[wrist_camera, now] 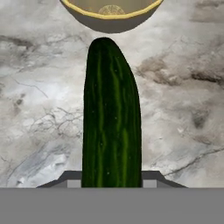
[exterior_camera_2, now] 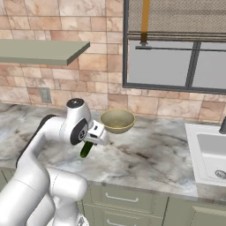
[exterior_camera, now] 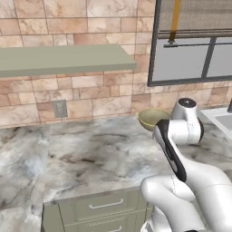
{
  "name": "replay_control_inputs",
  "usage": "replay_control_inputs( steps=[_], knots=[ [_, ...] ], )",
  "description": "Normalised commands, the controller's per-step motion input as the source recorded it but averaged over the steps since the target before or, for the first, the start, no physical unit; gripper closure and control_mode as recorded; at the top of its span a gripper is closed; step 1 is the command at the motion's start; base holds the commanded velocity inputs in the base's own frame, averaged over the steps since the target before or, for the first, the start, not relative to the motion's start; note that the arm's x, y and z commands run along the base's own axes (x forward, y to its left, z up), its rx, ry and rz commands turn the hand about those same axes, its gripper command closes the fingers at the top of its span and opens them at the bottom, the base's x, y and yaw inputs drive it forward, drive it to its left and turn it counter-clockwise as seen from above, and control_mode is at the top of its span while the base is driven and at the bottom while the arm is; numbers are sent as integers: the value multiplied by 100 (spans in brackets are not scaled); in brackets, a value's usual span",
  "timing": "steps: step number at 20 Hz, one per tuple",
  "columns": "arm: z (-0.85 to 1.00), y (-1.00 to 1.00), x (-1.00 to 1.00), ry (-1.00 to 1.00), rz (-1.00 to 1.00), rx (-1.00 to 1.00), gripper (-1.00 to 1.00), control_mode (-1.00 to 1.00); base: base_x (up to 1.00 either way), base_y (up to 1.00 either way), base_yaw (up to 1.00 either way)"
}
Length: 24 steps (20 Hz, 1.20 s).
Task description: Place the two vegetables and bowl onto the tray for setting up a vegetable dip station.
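Cucumber point(wrist_camera: 111, 118) — dark green, striped — sits pinched between the gripper point(exterior_camera_2: 90, 143) jaws, which stand partly spread to its width, one on each side. It hangs above the marble counter point(exterior_camera_2: 150, 154), just short of the olive-beige bowl point(exterior_camera_2: 117, 121).

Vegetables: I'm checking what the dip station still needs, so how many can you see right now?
1: a dark green cucumber, held in the gripper above the marble counter, just short of the bowl. A second vegetable may be out of view.
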Motion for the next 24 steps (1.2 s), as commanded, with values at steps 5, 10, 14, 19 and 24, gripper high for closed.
replay_control_inputs(
  steps=[5, 10, 14, 19, 24],
  knots=[
    [1, 0, 0, 0, 1, -1, 100, 100, 0, -14, 0],
    [0, 0, 0, 0, 0, 0, 100, 100, -30, -93, -3],
    [0, 0, 0, 0, 0, 0, 100, 100, -40, -100, -4],
    [0, 0, 0, 0, 0, 0, 100, 100, -23, -100, 0],
    [0, 0, 0, 0, 0, 0, 100, 100, -3, -100, 0]
  ],
)
